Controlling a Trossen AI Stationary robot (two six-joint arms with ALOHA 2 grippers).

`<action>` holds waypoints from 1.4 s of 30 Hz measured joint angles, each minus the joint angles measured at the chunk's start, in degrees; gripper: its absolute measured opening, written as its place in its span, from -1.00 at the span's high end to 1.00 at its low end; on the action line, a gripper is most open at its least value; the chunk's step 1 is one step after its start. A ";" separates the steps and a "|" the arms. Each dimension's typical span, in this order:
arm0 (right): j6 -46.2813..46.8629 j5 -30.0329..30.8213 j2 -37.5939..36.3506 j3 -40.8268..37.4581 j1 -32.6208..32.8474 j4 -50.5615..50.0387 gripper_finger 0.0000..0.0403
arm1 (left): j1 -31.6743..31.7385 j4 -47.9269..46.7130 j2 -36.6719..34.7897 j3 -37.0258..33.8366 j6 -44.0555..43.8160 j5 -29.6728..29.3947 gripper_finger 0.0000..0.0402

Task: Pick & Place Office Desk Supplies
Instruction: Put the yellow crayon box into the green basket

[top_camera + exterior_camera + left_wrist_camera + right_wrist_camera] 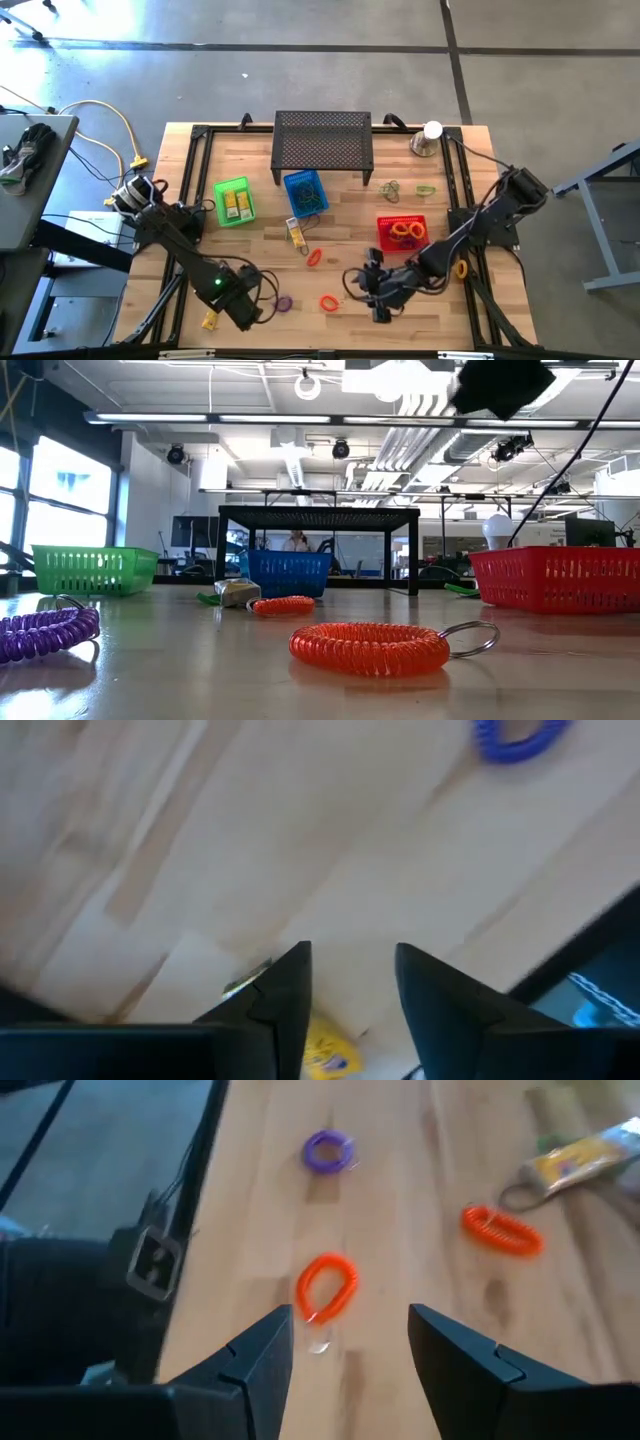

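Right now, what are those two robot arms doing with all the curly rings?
They are sorting small desk supplies into baskets. The right gripper hovers open over an orange coil on the table, holding nothing. The left gripper is open near the front left corner, beside a yellow packet. The red basket already holds some coils.

Black stand, silver cup

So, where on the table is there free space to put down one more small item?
Bare wood lies between the green basket and the left gripper, and along the front edge between the orange coil and the purple coil. It is crowded around the blue basket, yellow packet and red basket, near the right gripper.
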 joint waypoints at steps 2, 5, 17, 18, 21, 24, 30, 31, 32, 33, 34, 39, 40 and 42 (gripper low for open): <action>1.65 0.07 0.00 0.00 1.12 -1.61 0.07 | -0.61 -2.18 0.00 0.00 -1.98 -0.04 0.19; 4.22 1.62 0.04 0.00 2.88 -3.69 0.07 | -1.99 -6.36 0.00 0.00 -6.13 -0.08 0.00; 11.90 3.09 0.04 0.00 9.95 -8.34 0.07 | -9.01 -7.01 0.21 -0.03 -25.73 -2.00 -0.21; 11.91 3.89 0.04 0.00 10.50 -8.34 0.07 | -9.52 -6.98 0.44 -0.05 -28.05 -3.20 -0.21; 11.90 7.03 0.04 0.00 11.83 -8.35 0.07 | -10.94 -6.53 1.07 -0.13 -32.70 -3.82 -0.21; 11.91 8.38 0.04 0.00 12.51 -8.38 0.07 | -11.78 -5.29 1.42 -0.11 -34.27 -3.71 -0.21; 12.19 8.52 0.04 0.00 12.60 -8.39 0.07 | -12.79 -4.16 1.79 -2.27 -37.07 -2.35 -0.21; 12.22 8.51 0.04 0.00 12.59 -8.38 0.07 | -12.95 -2.93 1.79 -3.01 -37.06 -1.91 -0.21; 12.21 8.52 0.04 0.00 12.57 -8.40 0.07 | -13.17 -1.25 1.79 -3.76 -36.63 -1.20 -0.21; 12.11 8.52 0.04 0.00 12.55 -8.38 0.07 | -13.53 0.32 1.79 -4.47 -35.48 -0.62 -0.21; 12.00 8.52 0.04 0.00 12.55 -8.40 0.07 | -13.83 1.31 1.79 -5.07 -34.95 -0.30 -0.21; 11.82 8.50 0.04 0.00 12.55 -8.40 0.07 | -15.00 2.58 1.80 -6.16 -34.38 -0.10 -0.21; 11.82 8.46 0.04 0.00 12.55 -8.40 0.07 | -15.46 2.71 1.79 -6.18 -35.23 -0.54 -0.21; 11.80 8.39 0.04 0.00 12.55 -8.40 0.07 | -16.37 3.05 1.80 -6.30 -37.52 -0.57 -0.21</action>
